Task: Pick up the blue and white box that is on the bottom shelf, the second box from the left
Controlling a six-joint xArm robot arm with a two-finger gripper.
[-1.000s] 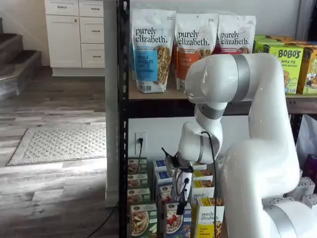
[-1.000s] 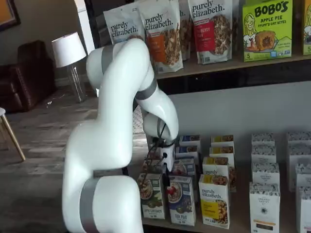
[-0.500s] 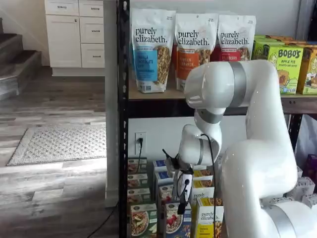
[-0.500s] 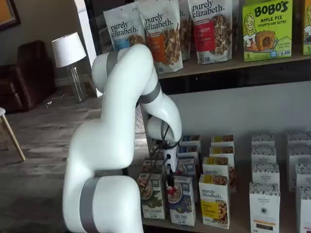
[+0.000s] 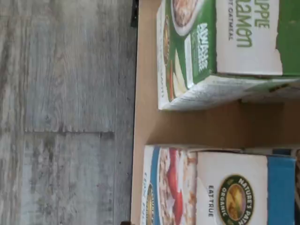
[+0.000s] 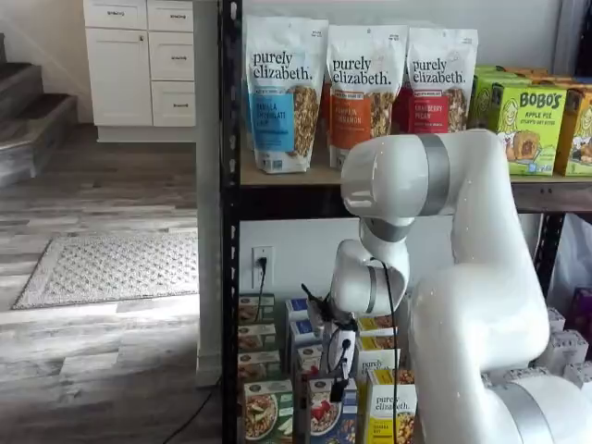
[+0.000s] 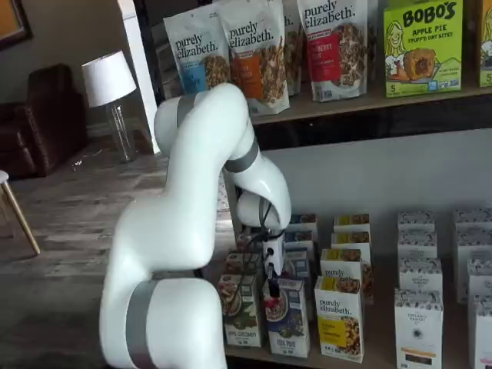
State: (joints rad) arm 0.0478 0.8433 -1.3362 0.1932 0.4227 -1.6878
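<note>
The blue and white box (image 6: 326, 416) stands at the front of the bottom shelf (image 7: 381, 327), between a green carton and a yellow one; it also shows in a shelf view (image 7: 288, 327). My gripper (image 7: 270, 298) hangs just above its top, black fingers pointing down, open and holding nothing. In a shelf view the gripper (image 6: 338, 387) is side-on in front of the box, with a cable beside it. The wrist view looks down on the blue and white box (image 5: 220, 187), with its white top and berry-bowl front at the shelf's edge.
A green carton (image 5: 197, 56) stands beside the target with a narrow gap of tan shelf board (image 5: 197, 124) between them. A yellow "purely elizabeth" carton (image 7: 340, 319) stands on its other side, more rows behind. White cartons (image 7: 419, 327) stand further right. Granola bags (image 6: 282, 92) fill the upper shelf.
The arm's elbow has sunk and swung toward the rack. The gripper has edged a little lower and closer over the blue and white box, which has not moved.
</note>
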